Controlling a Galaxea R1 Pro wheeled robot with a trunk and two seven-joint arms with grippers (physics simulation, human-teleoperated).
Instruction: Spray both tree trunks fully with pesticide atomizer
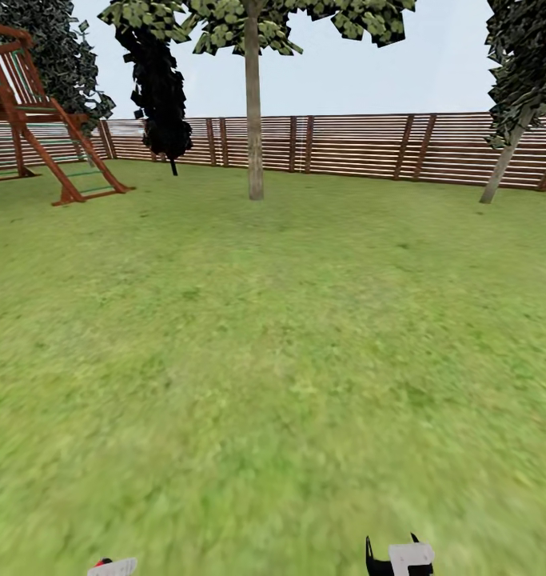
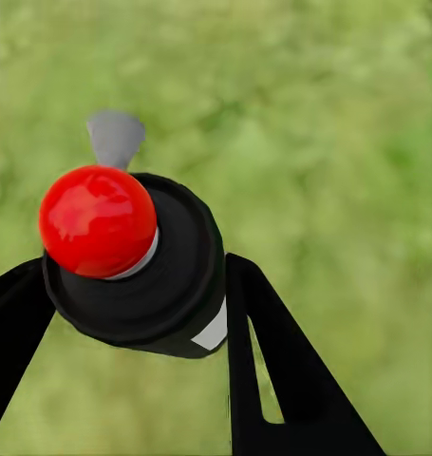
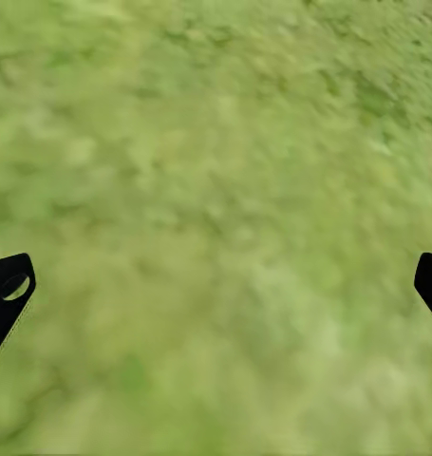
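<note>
— Where's our atomizer (image 2: 140,261)?
— Clamped in our left gripper (image 2: 130,285), red knob toward the wrist camera; right gripper (image 3: 216,285) spread wide over grass (image 1: 273,360).
— And the trunk (image 1: 254,112)?
— Dead ahead, well apart from us.

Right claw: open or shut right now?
Open: the right claw's two black fingertips sit wide apart with bare grass between them.
</note>
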